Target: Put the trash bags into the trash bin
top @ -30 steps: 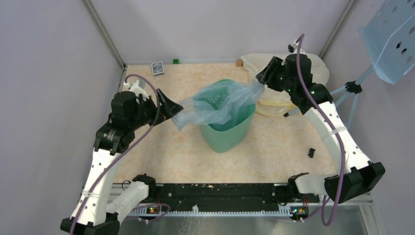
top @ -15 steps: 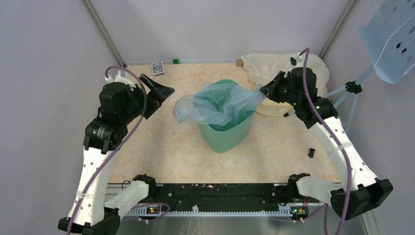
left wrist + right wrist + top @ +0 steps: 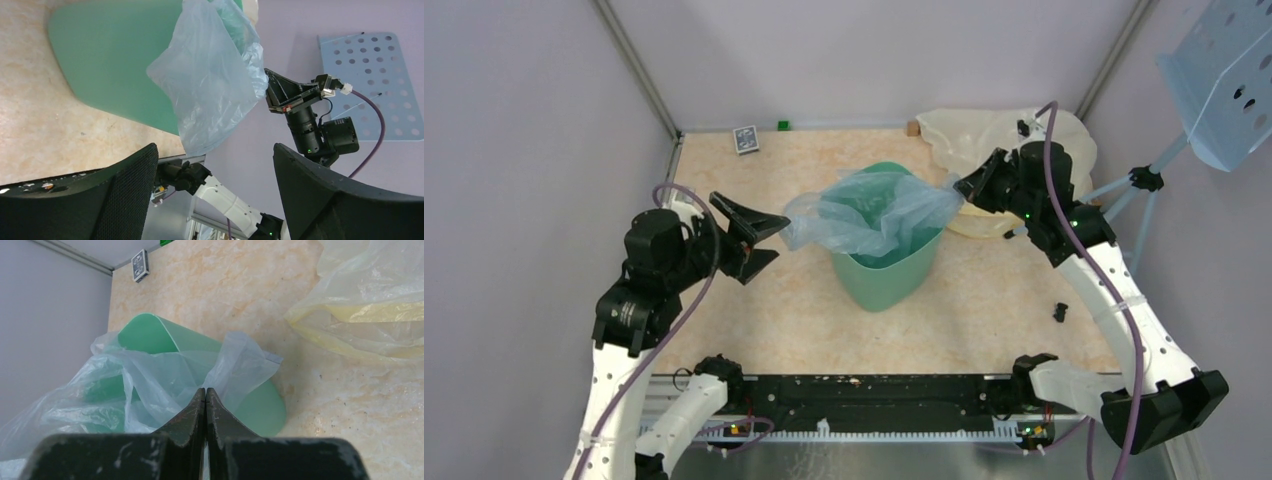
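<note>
The mint-green trash bin (image 3: 886,268) stands mid-table. The pale blue, see-through trash bag (image 3: 869,212) is draped over its rim, partly inside, with corners sticking out left and right. My right gripper (image 3: 962,188) is at the bag's right corner, jaws shut on the thin plastic. The right wrist view shows its fingertips (image 3: 205,390) pressed together where the bag (image 3: 165,380) gathers over the bin (image 3: 150,335). My left gripper (image 3: 780,238) hangs open just left of the bag's left corner, holding nothing. From the left wrist, the bag (image 3: 210,85) hangs beyond the spread fingers (image 3: 125,195).
A larger cream-yellow bag (image 3: 999,135) lies at the back right, behind and under my right gripper. A small card box (image 3: 745,138) and a green block (image 3: 782,125) sit by the back wall. A small black piece (image 3: 1061,311) lies right of the bin. A blue perforated panel (image 3: 1224,80) stands in front of the right wall.
My right gripper closed on the bag's right corner and shifted slightly nearer. My left arm swung back, then came nearer, still open. The bag's left corner has hardly moved.
</note>
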You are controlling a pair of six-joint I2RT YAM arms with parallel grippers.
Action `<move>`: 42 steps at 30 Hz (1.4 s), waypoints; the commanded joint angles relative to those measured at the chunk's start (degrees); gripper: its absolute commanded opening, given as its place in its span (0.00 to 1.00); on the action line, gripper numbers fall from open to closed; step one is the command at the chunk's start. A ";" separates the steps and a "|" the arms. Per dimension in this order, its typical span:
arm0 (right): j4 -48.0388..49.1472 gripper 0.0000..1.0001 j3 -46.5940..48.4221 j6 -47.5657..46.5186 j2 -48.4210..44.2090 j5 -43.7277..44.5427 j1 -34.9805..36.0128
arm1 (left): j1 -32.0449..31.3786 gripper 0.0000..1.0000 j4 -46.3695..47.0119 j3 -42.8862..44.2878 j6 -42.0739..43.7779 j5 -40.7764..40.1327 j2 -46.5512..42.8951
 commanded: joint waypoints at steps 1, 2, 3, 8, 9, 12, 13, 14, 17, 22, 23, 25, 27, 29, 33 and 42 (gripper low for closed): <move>2.65 0.00 -0.10 0.70 -1.03 -0.76 -0.40 | 0.23 0.90 6.52 -1.70 -3.62 3.11 0.19; 2.77 0.00 -0.14 0.76 -1.03 -0.93 -0.47 | 0.16 0.89 7.75 -2.75 -4.52 3.71 0.15; 2.82 0.00 -0.14 0.74 -1.08 -1.04 -0.47 | 0.14 0.89 8.94 -3.66 -5.01 3.82 0.23; 2.71 0.00 0.14 0.51 -0.95 -0.27 -0.45 | -0.27 0.89 11.96 -4.13 -5.21 0.52 0.91; 2.64 0.00 0.25 0.48 -0.85 -0.18 -0.46 | -0.42 0.89 12.70 -4.59 -5.61 0.29 1.02; 2.65 0.00 0.40 0.47 -0.74 -0.01 -0.49 | -1.73 0.89 14.83 -5.90 -6.77 -0.36 1.94; 2.71 0.00 0.41 0.60 -0.73 0.09 -0.50 | -2.68 0.89 14.91 -5.99 -6.85 -1.33 2.40; 2.72 0.00 0.35 0.66 -0.71 0.13 -0.50 | -3.89 0.89 14.93 -6.00 -6.80 -2.88 2.86; 3.07 0.00 0.27 0.87 -0.57 0.10 -0.44 | -9.88 0.85 15.04 -5.79 -7.51 -9.74 3.84; 2.88 0.00 0.38 1.17 -0.55 -0.57 -0.41 | -15.32 0.57 16.00 -6.35 -7.20 -15.55 5.48; 2.44 0.00 0.40 0.99 -0.70 -0.61 -0.50 | -15.27 0.40 15.31 -6.24 -6.69 -17.07 5.44; 1.45 0.00 0.38 0.31 -1.32 -0.50 -0.39 | -15.33 0.19 13.71 -5.75 -4.71 -20.52 4.79; 0.09 0.00 0.06 -0.40 -2.42 -0.60 -0.49 | -15.24 0.08 11.86 -5.61 -2.51 -23.57 3.96; -1.19 0.00 -0.82 -1.07 -3.72 -1.12 -0.46 | -15.17 0.00 10.95 -6.77 -0.97 -24.33 3.24; -3.81 0.00 -4.67 -1.91 -7.40 -1.96 -0.44 | -15.22 0.00 12.60 -12.13 1.16 -20.04 0.34; -5.23 0.00 -16.35 -0.96 -16.33 -3.77 -0.44 | -15.22 0.00 13.81 -16.33 12.17 -10.08 -7.62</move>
